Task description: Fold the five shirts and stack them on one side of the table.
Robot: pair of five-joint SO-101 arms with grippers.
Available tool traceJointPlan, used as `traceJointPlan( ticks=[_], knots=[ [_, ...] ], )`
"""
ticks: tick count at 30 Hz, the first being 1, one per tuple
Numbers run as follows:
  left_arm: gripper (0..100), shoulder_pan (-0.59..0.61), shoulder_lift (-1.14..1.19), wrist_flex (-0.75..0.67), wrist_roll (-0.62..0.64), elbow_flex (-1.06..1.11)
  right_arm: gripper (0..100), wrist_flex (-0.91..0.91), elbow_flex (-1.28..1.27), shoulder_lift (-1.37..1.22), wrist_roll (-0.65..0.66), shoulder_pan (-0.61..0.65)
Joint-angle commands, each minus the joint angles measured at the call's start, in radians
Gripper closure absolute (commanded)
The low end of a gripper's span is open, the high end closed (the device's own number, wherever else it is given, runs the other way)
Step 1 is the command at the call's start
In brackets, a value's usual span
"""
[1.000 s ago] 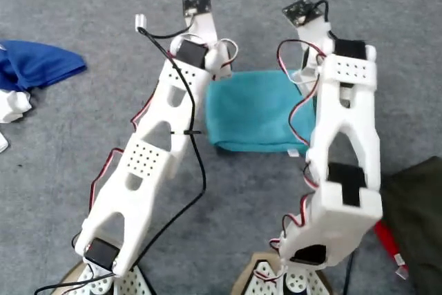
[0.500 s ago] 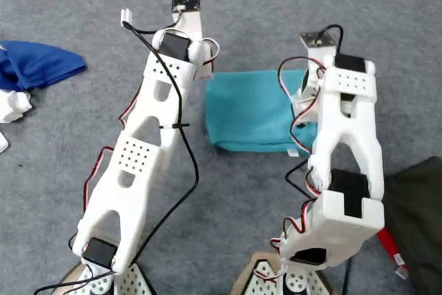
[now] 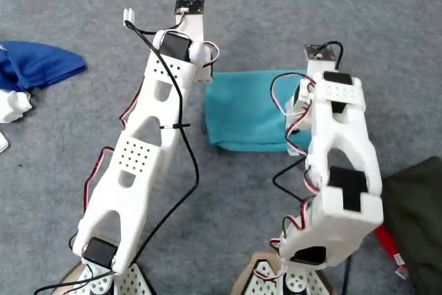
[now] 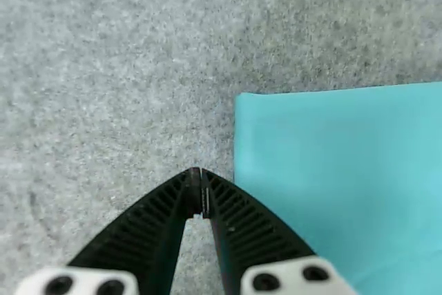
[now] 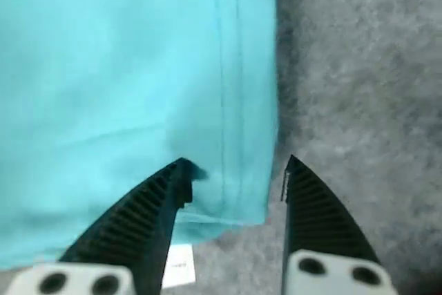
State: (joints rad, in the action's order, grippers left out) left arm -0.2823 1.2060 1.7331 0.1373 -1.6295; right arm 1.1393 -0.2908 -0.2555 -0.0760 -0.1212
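Between my two arms, on the grey table (image 3: 103, 25), lies the teal shirt (image 3: 252, 112) — folded into a neat rectangle. My left gripper (image 4: 199, 181) is pressed together, tips over bare felt just beside the shirt's corner. My right gripper (image 5: 236, 164) is spread, straddling the opposite hemmed edge. To do this well, I judge, the right should pinch every layer — otherwise the fold spills open.

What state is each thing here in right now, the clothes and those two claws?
teal shirt: folded flat, lying between the arms.
blue shirt: crumpled, unfolded, at the table's edge.
dark garment: bunched up, unfolded, at the opposite edge.
left gripper: shut, empty, beside the teal shirt's corner.
right gripper: open, astride the teal shirt's edge.
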Motion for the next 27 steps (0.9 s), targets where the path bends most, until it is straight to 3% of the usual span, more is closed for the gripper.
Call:
traceJointPlan(
  ticks=[1, 6, 12, 20, 27],
  knots=[
    [98, 0.009, -0.076, 0.008, -0.011, -0.043, 77.1, -0.005, 0.07, -0.094, -0.003, 0.016],
    [98, 0.011, -0.076, 0.009, -0.011, -0.043, 78.9, 0.101, 0.208, -0.2, 0.031, 0.036],
    [98, 0.025, -0.076, 0.009, -0.011, -0.043, 99.6, 0.158, 0.288, -0.259, 0.031, 0.036],
    [98, 0.084, -0.076, 0.012, -0.046, -0.043, 99.5, 0.166, 0.303, -0.232, 0.052, 0.002],
    [98, 0.18, -0.125, 0.026, -0.069, -0.043, 99.5, 0.227, 0.302, -0.001, 0.066, -0.104]
  ],
)
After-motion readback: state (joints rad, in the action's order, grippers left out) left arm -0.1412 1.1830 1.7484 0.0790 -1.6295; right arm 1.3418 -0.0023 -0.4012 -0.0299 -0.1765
